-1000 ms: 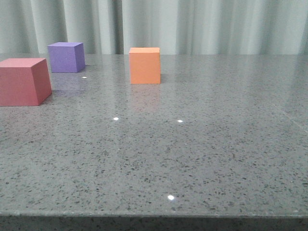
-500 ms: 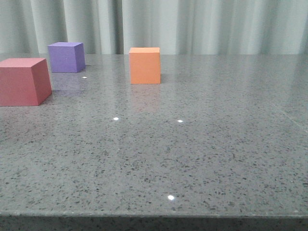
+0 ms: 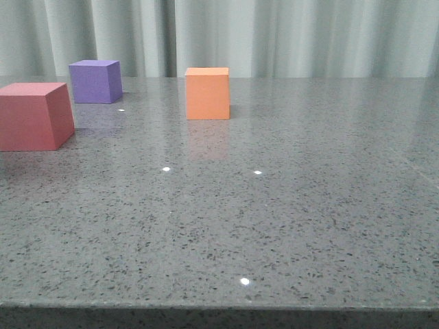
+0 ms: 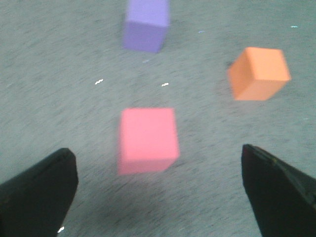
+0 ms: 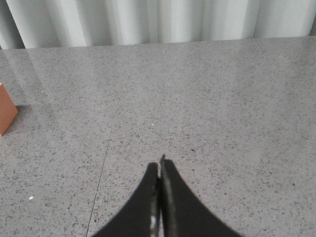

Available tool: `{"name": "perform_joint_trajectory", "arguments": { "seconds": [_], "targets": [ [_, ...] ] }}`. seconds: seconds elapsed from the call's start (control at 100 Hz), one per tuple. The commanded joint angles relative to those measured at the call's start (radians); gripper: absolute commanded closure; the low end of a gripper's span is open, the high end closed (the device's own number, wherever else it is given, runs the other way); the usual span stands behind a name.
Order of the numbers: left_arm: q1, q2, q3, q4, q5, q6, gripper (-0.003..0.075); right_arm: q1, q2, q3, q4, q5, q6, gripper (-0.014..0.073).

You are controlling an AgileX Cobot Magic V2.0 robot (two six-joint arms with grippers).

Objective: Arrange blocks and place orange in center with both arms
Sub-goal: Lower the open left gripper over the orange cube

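Three blocks stand on the grey speckled table. The pinkish-red block [image 3: 34, 115] is at the left edge, the purple block [image 3: 95, 81] behind it, and the orange block [image 3: 207, 93] to their right. Neither gripper shows in the front view. In the left wrist view my left gripper [image 4: 158, 158] is open wide above the table, short of the pinkish-red block [image 4: 147, 139], with the purple block [image 4: 146, 25] and orange block [image 4: 258, 73] beyond. My right gripper [image 5: 160, 165] is shut on nothing over bare table; a corner of the orange block [image 5: 6, 115] shows at that view's edge.
A pale curtain [image 3: 274, 38] hangs behind the table's far edge. The table's front edge [image 3: 219, 306] runs along the bottom of the front view. A thin seam [image 5: 106, 148] crosses the tabletop near the right gripper.
The front view has shifted very slightly; the blocks stand where they were. No gripper has entered that view.
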Motion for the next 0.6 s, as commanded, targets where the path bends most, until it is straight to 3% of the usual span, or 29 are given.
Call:
{"name": "perform_joint_trajectory", "arguments": {
  "seconds": [0.0, 0.12, 0.35, 0.59],
  "targets": [
    [-0.088, 0.071, -0.104, -0.024, -0.094, -0.017, 0.0084, -0.007, 0.0, -0.024, -0.021, -0.081, -0.012, 0.0662],
    [-0.185, 0.206, -0.224, 0.001, -0.107, -0.055, 0.0085, -0.007, 0.0, -0.024, -0.021, -0.081, -0.012, 0.0662],
    [-0.354, 0.488, -0.5, 0.205, -0.078, -0.228, 0.0085, -0.007, 0.0, -0.024, -0.021, -0.081, -0.012, 0.0662],
    [-0.429, 0.739, -0.762, 0.276, 0.011, -0.293, 0.0085, -0.007, 0.0, -0.024, -0.021, -0.081, -0.012, 0.0662]
  ]
}}
